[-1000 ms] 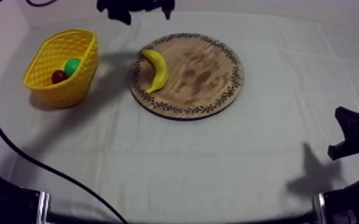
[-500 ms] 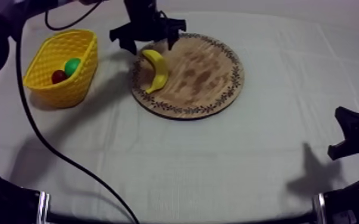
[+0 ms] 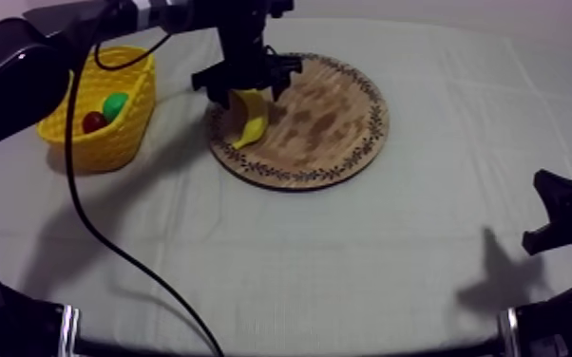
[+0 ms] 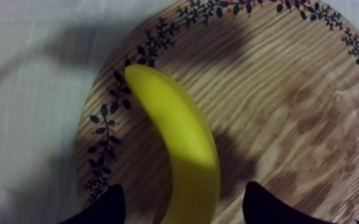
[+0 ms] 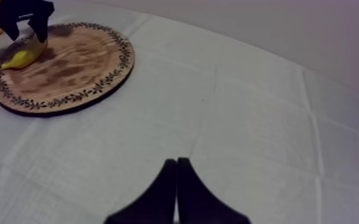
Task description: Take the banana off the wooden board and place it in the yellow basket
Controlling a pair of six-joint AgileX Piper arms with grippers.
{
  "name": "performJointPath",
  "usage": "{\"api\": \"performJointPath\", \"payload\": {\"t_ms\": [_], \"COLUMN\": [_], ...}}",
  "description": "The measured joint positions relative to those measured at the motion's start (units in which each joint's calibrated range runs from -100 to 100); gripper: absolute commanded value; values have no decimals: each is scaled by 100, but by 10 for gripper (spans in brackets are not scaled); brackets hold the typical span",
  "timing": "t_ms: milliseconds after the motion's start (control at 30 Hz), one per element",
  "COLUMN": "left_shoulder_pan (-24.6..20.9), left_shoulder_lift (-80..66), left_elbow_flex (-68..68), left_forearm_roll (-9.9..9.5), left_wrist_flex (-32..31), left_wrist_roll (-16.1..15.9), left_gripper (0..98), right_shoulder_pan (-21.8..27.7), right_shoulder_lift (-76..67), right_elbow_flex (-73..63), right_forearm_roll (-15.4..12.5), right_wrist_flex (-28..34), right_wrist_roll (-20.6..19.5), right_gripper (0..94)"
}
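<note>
Left gripper (image 4: 185, 207): fingers apart, one on each side of the banana (image 4: 176, 125), which lies between them on the wooden board (image 3: 333, 128). Yellow basket (image 3: 109, 142): near that gripper, off the board; the top view shows a small red fruit (image 3: 94, 122) inside. Right gripper (image 5: 176, 164): fingers together, over cloth.

Banana (image 4: 179, 140): one end cut off at the edge between the left fingers (image 4: 105, 210); from above, they cover part of it.

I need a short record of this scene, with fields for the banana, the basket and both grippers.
banana: lies on the wooden board, near its rim
left gripper: open, straddling the banana, not shut on it
right gripper: shut, holding nothing
yellow basket: holds a small red fruit and a green fruit
</note>
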Motion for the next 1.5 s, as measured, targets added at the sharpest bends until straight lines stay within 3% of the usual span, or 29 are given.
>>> {"api": "performJointPath", "payload": {"t_ms": [800,1033,1367,1500], "left_shoulder_pan": [-40,-68,-91,-101], "left_shoulder_lift": [731,773,799,792], "left_elbow_flex": [-601,-544,-483,-483], "left_forearm_roll": [-20,-20,-9,-11], "left_wrist_flex": [-61,-291,-467,-475], "left_wrist_roll": [8,-54,-208,-244], "left_gripper": [669,579,286,249], "right_shoulder_pan": [0,0,0,0], "right_shoulder_lift": [0,0,0,0], "right_elbow_flex": [0,0,0,0], "right_forearm_roll": [0,0,0,0], "right_wrist_flex": [9,1,1,1], "right_wrist_roll": [0,-3,-3,-3], "right_gripper": [3,3,3,3]}}
